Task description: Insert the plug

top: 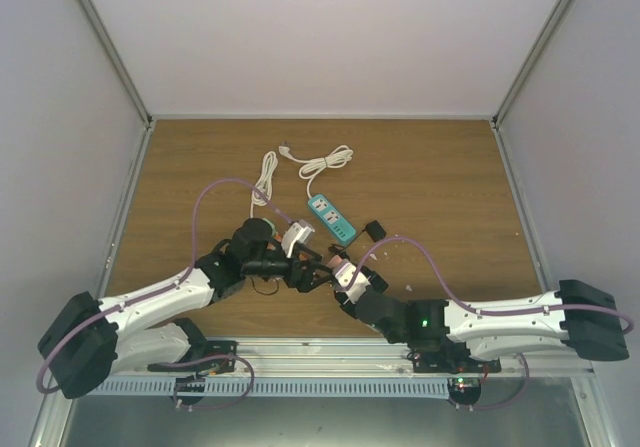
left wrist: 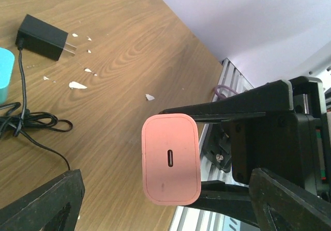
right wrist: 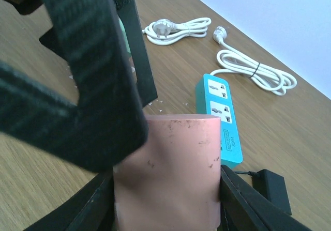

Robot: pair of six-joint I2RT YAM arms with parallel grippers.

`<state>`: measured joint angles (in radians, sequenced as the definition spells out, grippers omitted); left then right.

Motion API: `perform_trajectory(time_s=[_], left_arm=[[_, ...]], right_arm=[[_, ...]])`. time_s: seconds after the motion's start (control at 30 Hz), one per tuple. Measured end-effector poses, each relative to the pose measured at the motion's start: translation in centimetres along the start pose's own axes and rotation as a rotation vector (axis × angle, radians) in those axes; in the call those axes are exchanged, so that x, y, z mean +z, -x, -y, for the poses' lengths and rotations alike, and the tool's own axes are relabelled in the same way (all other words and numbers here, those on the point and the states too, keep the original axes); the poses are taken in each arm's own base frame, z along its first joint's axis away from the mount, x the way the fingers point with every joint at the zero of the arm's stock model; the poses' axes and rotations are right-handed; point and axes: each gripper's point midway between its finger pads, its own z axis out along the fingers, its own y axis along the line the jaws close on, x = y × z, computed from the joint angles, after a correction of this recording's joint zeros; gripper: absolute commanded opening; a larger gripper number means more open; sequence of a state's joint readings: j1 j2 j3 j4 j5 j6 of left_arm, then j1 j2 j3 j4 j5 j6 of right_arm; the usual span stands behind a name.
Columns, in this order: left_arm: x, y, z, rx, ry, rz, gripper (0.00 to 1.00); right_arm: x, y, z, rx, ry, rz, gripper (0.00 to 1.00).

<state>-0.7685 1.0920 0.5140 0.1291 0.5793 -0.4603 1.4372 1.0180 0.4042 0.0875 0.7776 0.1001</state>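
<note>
The black plug (top: 374, 230) lies on the wooden table just right of the teal power strip (top: 331, 218), its thin black cord coiled beside it; neither gripper holds it. It also shows in the left wrist view (left wrist: 42, 36) and at the bottom right of the right wrist view (right wrist: 274, 189). My right gripper (right wrist: 165, 189) is shut on a pink block (right wrist: 168, 169) with a small slot in its end face (left wrist: 170, 158). My left gripper (left wrist: 165, 182) is open, its fingers (left wrist: 49, 202) wide apart on either side of the pink block. The two grippers meet in front of the strip (top: 325, 270).
Two coiled white cords (top: 265, 175) (top: 327, 161) lie behind the strip (right wrist: 220, 114). Small white flecks (left wrist: 77, 85) are scattered on the wood. The metal rail of the table's near edge (left wrist: 232, 81) runs close in front of the grippers.
</note>
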Motion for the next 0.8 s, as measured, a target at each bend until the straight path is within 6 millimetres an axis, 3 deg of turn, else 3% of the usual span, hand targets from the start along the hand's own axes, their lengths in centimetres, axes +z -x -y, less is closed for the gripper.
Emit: perform_trajectory(time_s=[0.3,0.6,0.8], left_arm=[[0.8,-0.2,0.3,0.006,-0.016,-0.005,0.83],[1.5,-0.5,-0.1,-0.012,-0.012,-0.017,0.69],[1.7,-0.7,-0.1,-0.017,-0.014,-0.026,0.69]], right_arm=[[0.0,0.1,-0.1,-0.005,0.004,0.004,0.13],[-0.1,0.2,-0.6,-0.018,0.030,0.007,0.13],[-0.2,0.3,-0.9,-0.021,0.042,0.013,0.13]])
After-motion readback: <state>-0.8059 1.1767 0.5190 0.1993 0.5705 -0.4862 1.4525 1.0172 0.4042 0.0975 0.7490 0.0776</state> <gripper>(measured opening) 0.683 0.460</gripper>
